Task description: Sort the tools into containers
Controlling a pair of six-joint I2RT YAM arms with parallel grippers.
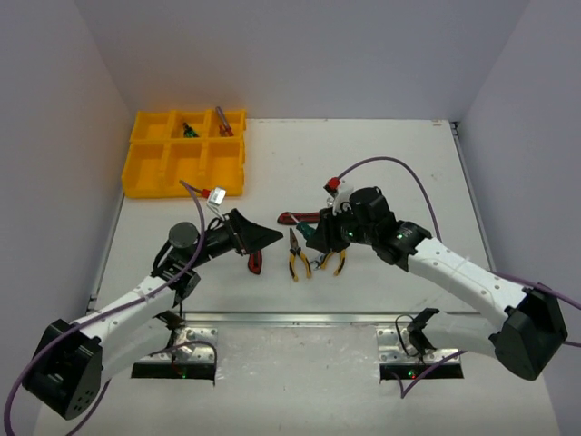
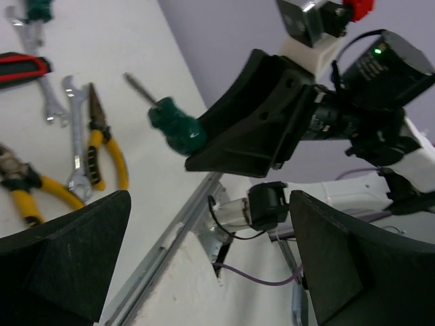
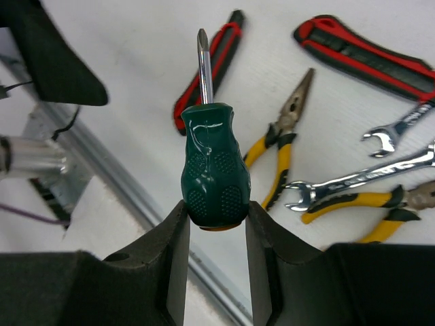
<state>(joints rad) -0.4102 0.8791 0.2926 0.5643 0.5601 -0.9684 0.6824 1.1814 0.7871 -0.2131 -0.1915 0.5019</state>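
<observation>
Right tool point(image 3: 214, 216): my two fingers are clamped on the butt of the green-handled screwdriver point(image 3: 212, 170), one finger on each side of the handle.
Screwdriver attitude: the shaft points straight away from my right tool, cross tip outermost. The left wrist view shows it held clear of the bench point(image 1: 381, 154).
Left tool point(image 1: 272, 238): fingers spread wide with nothing between them. It points toward my right tool, near it but apart.
Loose tools, position: a cluster on the bench between and under my two tools, well apart from the tray.
Loose tools, content: yellow-handled needle-nose pliers point(image 3: 282, 146), a second pair of yellow pliers point(image 3: 380, 204), two silver wrenches point(image 3: 360, 178) lying just beside them, a red-black utility knife point(image 3: 363, 54), and a second red-black handled tool point(image 3: 211, 71) closer to my left arm.
Yellow tray point(image 1: 136, 182): at the far left of the bench, six compartments in two rows of three.
Tray content: the far middle compartment holds a green-handled item point(image 1: 188, 130). The far right compartment holds a reddish item point(image 1: 223, 121) too small to identify.
</observation>
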